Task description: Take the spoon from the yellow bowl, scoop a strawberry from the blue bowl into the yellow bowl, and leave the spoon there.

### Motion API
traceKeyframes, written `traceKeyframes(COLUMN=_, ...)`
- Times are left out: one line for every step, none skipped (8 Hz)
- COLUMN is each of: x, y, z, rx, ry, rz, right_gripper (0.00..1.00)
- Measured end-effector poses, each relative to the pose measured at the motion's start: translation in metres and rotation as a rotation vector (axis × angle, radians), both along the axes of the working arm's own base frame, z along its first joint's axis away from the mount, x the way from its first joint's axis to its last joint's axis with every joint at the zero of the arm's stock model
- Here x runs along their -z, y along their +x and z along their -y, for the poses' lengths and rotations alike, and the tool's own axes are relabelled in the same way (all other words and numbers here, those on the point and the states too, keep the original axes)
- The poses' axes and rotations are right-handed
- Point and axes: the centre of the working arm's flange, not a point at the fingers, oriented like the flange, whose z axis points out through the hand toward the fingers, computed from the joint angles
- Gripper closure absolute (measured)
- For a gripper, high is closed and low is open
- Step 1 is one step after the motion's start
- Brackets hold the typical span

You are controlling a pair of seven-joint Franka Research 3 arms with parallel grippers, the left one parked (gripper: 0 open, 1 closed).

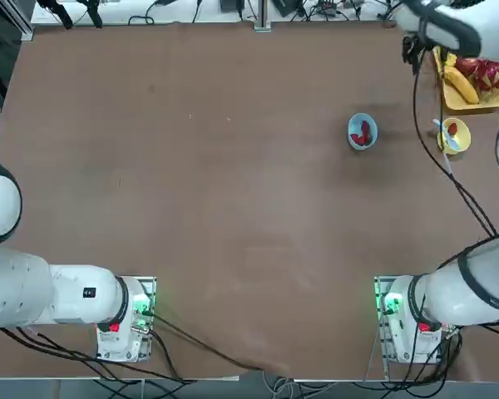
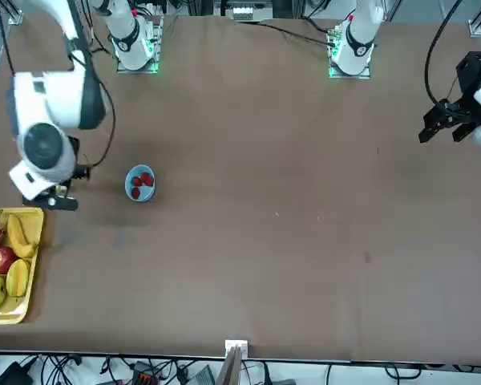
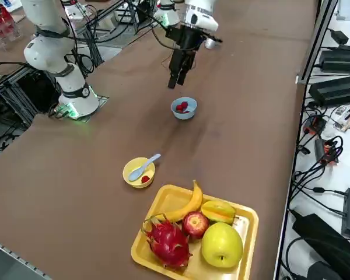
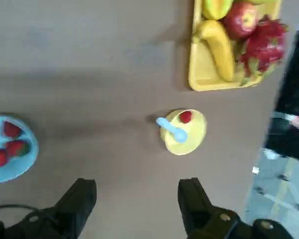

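Note:
The small yellow bowl [image 3: 130, 174] sits on the table near the fruit tray. The pale blue spoon [image 3: 143, 167] lies in it, handle over the rim, beside one strawberry [image 4: 185, 116]. In the wrist view the yellow bowl [image 4: 193, 135] and spoon [image 4: 172, 130] are in the middle, and the blue bowl [image 4: 29, 158], holding three strawberries [image 4: 10, 129], is at the edge. My right gripper [image 4: 137, 199] hangs high above the table, open and empty, touching neither bowl. The side view shows the right gripper [image 3: 176, 79] pointing down above the blue bowl [image 3: 184, 115].
A rectangular yellow tray [image 3: 164, 201] with a banana, apple, dragon fruit and other fruit lies next to the yellow bowl at the table's right edge. Seen from overhead, the tray [image 1: 454, 101] is beyond the yellow bowl [image 1: 460, 143]. Cables trail from my right arm.

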Motion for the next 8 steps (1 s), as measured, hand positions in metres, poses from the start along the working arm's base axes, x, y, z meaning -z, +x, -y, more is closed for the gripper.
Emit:
traceKeyframes(x=-0.026, y=-0.003, z=0.017, rx=0.021, ry=0.095, rz=0.02, right_gripper=0.0)
traceKeyframes(x=-0.053, y=-0.007, z=0.031, rx=0.038, ry=0.17, rz=0.049, right_gripper=0.0)
traceKeyframes(x=-0.076, y=-0.012, z=0.036, rx=0.053, ry=0.226, rz=0.085, right_gripper=0.0)
traceKeyframes(x=-0.092, y=-0.017, z=0.031, rx=0.064, ry=0.277, rz=0.114, right_gripper=0.0)
traceKeyframes(x=-0.104, y=-0.021, z=0.026, rx=0.072, ry=0.318, rz=0.136, right_gripper=0.0)
traceKeyframes(x=-0.116, y=-0.025, z=0.023, rx=0.082, ry=0.356, rz=0.157, right_gripper=0.0)
traceKeyframes(x=-0.129, y=-0.031, z=0.024, rx=0.095, ry=0.397, rz=0.18, right_gripper=0.0)
traceKeyframes(x=-0.143, y=-0.037, z=0.026, rx=0.103, ry=0.422, rz=0.203, right_gripper=0.0)
